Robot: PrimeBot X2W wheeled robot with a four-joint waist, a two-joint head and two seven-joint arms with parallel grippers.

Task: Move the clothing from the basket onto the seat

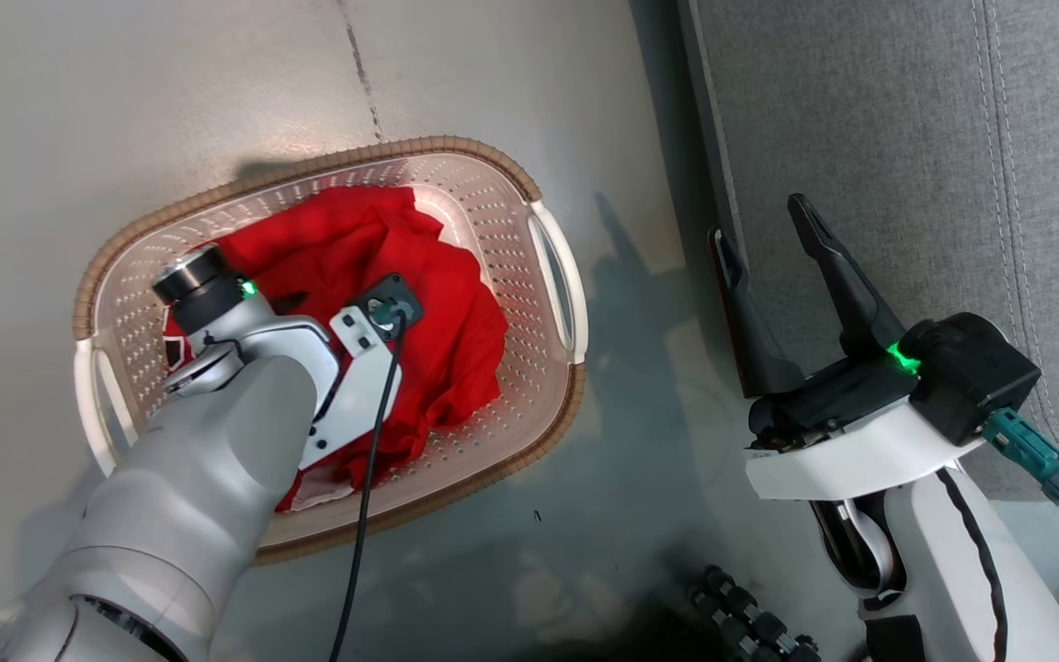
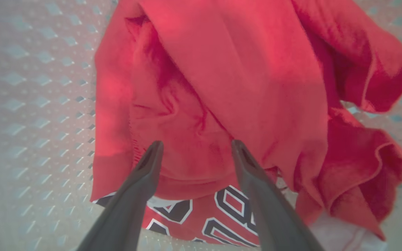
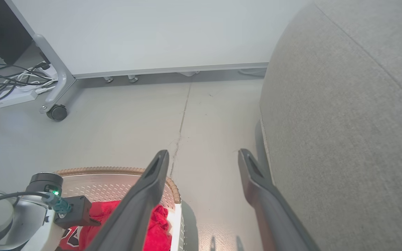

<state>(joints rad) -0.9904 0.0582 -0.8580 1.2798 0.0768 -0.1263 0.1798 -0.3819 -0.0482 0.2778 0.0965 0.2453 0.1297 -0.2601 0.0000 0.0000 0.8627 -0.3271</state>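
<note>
The jaws of the left gripper are held wide apart with nothing between them, pointed down into the basket over the clothing; whether the tips touch the cloth cannot be told. The jaws of the right gripper are likewise spread and empty, held above the floor just beside the edge of the seat.

The clothing is heaped inside the basket. A plain red garment is crumpled on top, and a jersey with black-and-white lettering is partly covered beneath it. A strip of white trim is seen at one edge.

The cream perforated basket with its brown rim is stood on the pale grey, glossy floor, near the grey stitched seat but apart from it. A crack line is seen in the floor. Further off, a pale panel is carried on a frame with a caster, and cables are bundled beside it.
</note>
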